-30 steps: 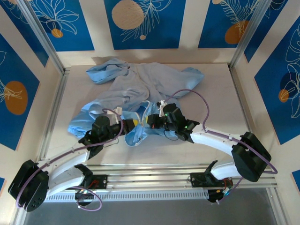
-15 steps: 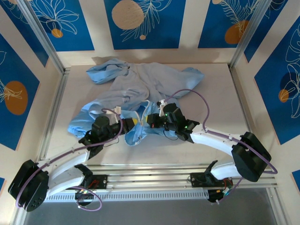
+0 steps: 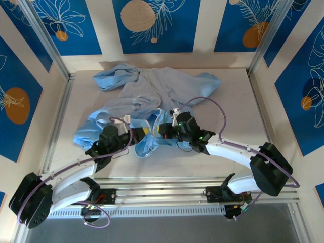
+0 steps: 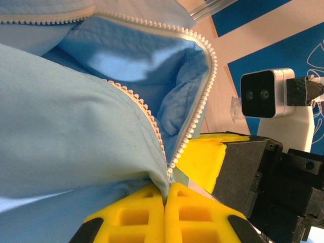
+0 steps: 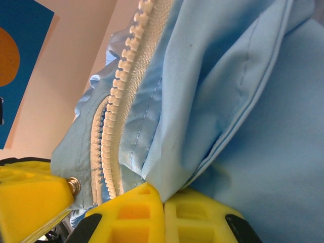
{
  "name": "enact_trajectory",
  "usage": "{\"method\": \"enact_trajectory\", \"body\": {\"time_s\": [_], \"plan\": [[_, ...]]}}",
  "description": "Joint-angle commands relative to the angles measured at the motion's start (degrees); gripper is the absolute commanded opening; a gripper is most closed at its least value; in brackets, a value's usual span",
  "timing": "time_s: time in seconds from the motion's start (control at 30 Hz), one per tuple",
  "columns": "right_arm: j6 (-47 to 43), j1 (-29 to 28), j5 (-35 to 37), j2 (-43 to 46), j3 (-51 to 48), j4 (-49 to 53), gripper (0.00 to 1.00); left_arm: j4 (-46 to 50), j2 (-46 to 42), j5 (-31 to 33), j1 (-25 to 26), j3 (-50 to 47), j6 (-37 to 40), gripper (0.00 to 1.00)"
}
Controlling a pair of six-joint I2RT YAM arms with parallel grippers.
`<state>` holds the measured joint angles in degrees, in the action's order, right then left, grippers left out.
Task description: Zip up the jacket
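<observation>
Jacket [image 3: 152, 96], light blue, thin fabric. It lies crumpled on the table [image 3: 238, 116], its near hem gathered between two grippers and its bulk spread across the far half.

1. Arms. Both reach forward from the near edge with elbows flung outward and forearms angling inward. The wrists meet the hem from opposite sides, tips just beside each other.

2. Left gripper [image 4: 166, 195]. Yellow fingers are clenched on the fabric just where the two rows of zipper teeth [image 4: 152, 126] run together. Judged purpose: anchoring the bottom of the zip so it cannot ride up.

3. Right gripper [image 5: 163, 198]. Fingers are pinched tight on a fold of the front panel, just beside the zipper teeth. Judged purpose: holding that edge taut alongside the other. Whether the slider is caught in either grip cannot be told.

4. Opening. Beyond the left grip the rows part into a wide V, baring the inner face [image 4: 126, 55] of the fabric. Judged unfastened along nearly its whole length, so the task is at an early stage.

5. Far portion. The rest lies bunched and slack toward the back wall, apart from both grippers.
</observation>
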<state>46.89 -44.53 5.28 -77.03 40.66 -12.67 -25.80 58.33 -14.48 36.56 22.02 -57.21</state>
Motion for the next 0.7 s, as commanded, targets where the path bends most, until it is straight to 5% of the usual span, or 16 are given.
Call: {"method": "enact_trajectory", "body": {"time_s": [0.0, 0.67], "plan": [[0.75, 0.31, -0.58, 1.44, -0.05, -2.98, 0.00, -1.89, -0.27, -0.16, 1.28, -0.74, -0.76, 0.00], [1.48, 0.15, -1.05, 1.44, -0.20, -2.98, 0.00, -0.21, -4.19, 5.42, 2.16, -1.27, -0.80, 0.00]]}}
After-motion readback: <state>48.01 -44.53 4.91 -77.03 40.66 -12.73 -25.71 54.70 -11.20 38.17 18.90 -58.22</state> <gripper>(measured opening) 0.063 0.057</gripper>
